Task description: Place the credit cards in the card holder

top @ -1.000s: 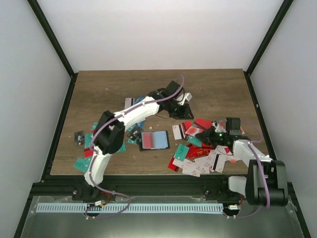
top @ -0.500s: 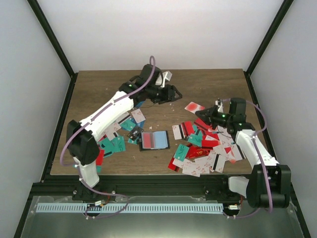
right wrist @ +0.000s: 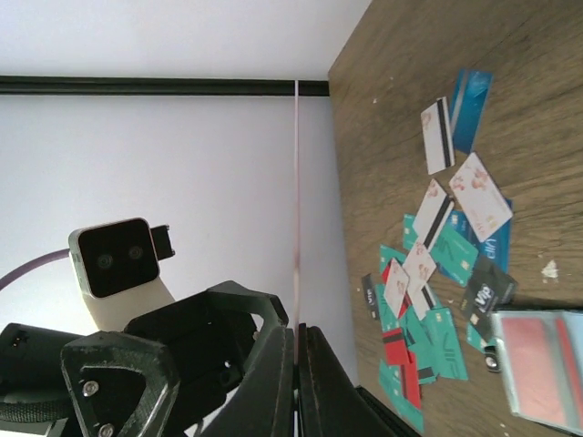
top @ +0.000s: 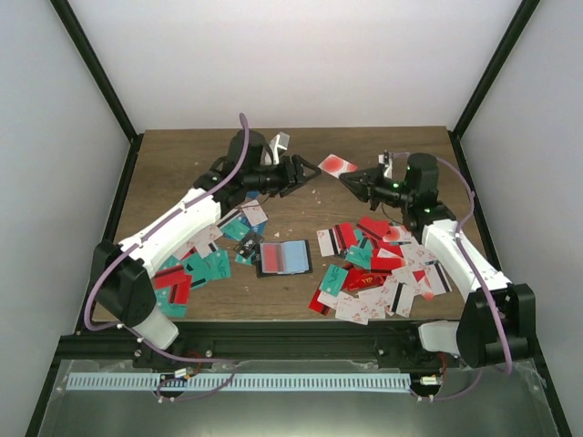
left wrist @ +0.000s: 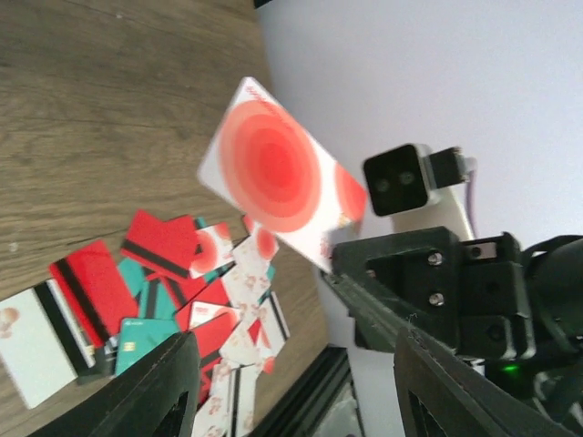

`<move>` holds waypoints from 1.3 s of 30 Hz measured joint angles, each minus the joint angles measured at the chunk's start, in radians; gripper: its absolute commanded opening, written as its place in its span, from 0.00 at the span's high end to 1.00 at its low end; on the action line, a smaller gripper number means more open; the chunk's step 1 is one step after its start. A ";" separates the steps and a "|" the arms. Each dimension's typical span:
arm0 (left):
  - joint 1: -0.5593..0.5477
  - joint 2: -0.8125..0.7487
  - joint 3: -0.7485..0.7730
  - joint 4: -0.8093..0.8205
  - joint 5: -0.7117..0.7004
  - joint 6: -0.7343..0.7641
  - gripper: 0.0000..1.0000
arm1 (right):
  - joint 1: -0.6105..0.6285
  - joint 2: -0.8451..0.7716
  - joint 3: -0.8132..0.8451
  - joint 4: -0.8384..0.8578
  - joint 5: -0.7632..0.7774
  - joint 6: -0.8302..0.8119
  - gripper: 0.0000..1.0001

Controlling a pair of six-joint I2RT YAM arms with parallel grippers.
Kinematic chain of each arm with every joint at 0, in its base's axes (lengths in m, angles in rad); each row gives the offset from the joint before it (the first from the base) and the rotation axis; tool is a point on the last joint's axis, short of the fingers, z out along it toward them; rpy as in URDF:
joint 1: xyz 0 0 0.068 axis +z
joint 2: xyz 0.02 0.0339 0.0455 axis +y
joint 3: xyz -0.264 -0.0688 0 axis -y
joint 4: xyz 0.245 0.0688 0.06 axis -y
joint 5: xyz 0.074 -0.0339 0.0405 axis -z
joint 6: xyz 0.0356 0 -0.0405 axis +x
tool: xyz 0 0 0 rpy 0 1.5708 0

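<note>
- Change, right side: a second earlier the right gripper (top: 352,180) works low in the pile at the right. It is now lifted clear and carries one red-and-white card (top: 337,164) in the air over the far middle of the tabletop (top: 410,146).
- Right jaws: pressed together on the near-right corner of that card. The right wrist view shows the card edge-on, rising straight out of the closed tips.
- Change, left side: the left gripper (top: 307,171) is drawn back to the far left of centre, and its jaws go from nearly closed to spread wide. They are empty.
- Relation: the spread left jaws face the card's free end from just beside it, without contact. The left wrist view shows the card's printed face squarely ahead between the two jaw tips.
- Meaning: this reads as a hand-over in preparation. The right arm presents the card and the left arm is set to take it, probably for a better hold before insertion.
- Card holder (top: 283,258): lies open and flat at the near middle of the tabletop, sleeves up, well apart from both arms.
- Remaining work: loose cards (top: 383,273) lie scattered at the right and left of the holder. The task appears to be at an early stage.
</note>
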 measured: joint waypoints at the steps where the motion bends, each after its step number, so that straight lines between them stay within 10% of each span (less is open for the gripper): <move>1: 0.000 -0.003 -0.013 0.032 0.010 -0.019 0.40 | 0.009 0.007 0.000 0.021 0.002 0.018 0.99; 14: -0.001 -0.003 -0.053 0.286 0.047 -0.164 0.45 | 0.090 0.029 0.000 0.268 0.007 0.184 0.99; 26: -0.010 0.029 -0.059 0.405 0.053 -0.227 0.87 | 0.118 0.029 -0.003 0.380 -0.001 0.243 0.99; 39: -0.014 0.029 -0.060 0.427 0.031 -0.231 0.96 | 0.121 0.028 -0.039 0.463 0.008 0.273 0.99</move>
